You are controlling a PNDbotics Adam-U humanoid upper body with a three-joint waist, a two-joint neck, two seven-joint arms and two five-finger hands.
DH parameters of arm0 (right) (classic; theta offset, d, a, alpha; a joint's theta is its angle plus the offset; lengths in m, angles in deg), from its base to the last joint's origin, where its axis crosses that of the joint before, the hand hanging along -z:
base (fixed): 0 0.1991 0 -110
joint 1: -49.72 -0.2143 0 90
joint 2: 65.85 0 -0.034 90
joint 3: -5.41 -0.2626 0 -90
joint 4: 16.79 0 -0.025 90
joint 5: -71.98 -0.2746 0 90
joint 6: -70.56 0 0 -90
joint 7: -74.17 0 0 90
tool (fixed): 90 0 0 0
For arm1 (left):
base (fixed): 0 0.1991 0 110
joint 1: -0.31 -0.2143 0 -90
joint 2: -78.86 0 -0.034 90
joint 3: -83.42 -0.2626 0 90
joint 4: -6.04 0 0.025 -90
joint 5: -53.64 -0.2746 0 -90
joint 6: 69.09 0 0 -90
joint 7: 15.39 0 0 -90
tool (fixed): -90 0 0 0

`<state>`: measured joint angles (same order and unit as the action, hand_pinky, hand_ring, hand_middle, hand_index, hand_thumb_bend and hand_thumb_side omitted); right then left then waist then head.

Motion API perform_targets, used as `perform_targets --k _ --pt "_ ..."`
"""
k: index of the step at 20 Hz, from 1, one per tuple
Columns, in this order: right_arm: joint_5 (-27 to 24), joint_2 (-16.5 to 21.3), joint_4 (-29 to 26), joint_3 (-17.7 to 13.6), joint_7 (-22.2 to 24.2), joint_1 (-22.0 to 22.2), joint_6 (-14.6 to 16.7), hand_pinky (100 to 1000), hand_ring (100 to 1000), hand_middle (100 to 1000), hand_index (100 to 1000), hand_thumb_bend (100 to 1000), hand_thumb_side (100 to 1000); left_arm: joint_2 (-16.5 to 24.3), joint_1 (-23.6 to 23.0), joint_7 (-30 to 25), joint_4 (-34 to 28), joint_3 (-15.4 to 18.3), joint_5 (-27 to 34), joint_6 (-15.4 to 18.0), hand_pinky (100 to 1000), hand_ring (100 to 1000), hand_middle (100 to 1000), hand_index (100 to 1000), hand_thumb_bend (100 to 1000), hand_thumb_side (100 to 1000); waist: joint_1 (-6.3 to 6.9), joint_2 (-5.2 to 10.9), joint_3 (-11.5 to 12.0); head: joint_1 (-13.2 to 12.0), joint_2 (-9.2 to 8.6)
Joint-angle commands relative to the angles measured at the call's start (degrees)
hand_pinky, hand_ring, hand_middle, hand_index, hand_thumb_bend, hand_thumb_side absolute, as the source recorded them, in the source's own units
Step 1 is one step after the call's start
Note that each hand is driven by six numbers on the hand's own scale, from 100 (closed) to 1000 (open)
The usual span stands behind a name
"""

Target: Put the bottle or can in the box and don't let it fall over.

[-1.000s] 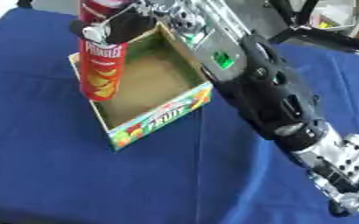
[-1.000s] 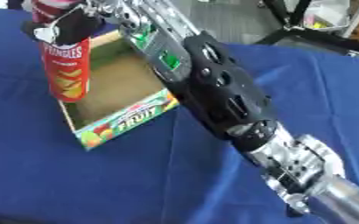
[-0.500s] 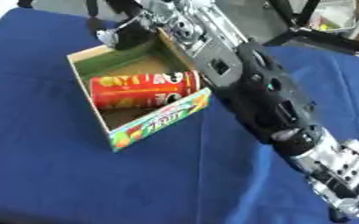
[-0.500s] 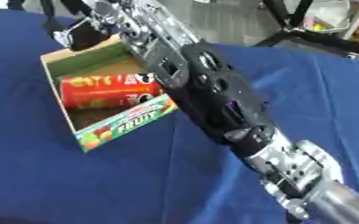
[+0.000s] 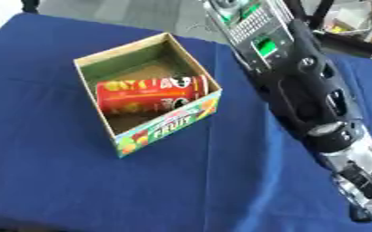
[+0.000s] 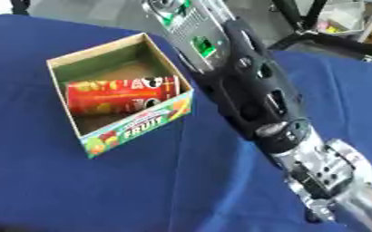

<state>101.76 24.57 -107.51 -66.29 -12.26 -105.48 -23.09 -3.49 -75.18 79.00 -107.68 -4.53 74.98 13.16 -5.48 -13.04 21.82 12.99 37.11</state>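
Hand gone; can [image 5: 152, 94] stays toppled (boxed)

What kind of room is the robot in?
Probably a robot lab or workshop: a table with a blue cloth, black stands behind it on a bare floor, and a fruit box holding a red can.

This looks like a lab or test room rather than a home. A table [image 5: 78, 181] draped in a plain blue cloth stands on grey floor [image 5: 134, 13], and black stand legs [image 6: 332, 38] of equipment show behind it at the far right.
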Motion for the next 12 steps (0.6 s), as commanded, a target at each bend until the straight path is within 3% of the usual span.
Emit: perform_targets --k 1,5,8,12 --pt "-2.4 2.4 -2.3 -1.9 -1.5 0.1 -1.2 381 414 430 634 100 110 1.4 0.0 0.0 -0.9 0.9 -0.4 0.4 488 569 630 734 190 869 0.93 1.35 -0.4 -0.9 -0.58" --pt "-7.0 5.5 -5.3 -4.7 -2.8 2.8 -3.2 596 557 569 721 100 336 1.4 -1.0 0.5 -0.9 1.4 -0.6 0.5 489 569 630 734 189 867 1.67 1.89 -1.8 -2.8 -0.10" --pt "-10.9 9.2 -8.5 -7.3 -3.8 5.6 -4.7 661 603 610 757 100 545 1.4 -1.7 0.8 -0.9 1.7 -0.7 0.7 489 569 631 734 187 866 2.27 2.32 -3.1 -4.8 0.87" --pt "-16.1 14.6 -12.2 -11.3 -7.1 10.8 -6.9 707 634 632 794 100 712 1.3 -2.6 1.2 -0.9 2.1 -0.9 1.0 490 569 631 735 185 863 3.20 2.65 -4.9 -7.3 1.94"
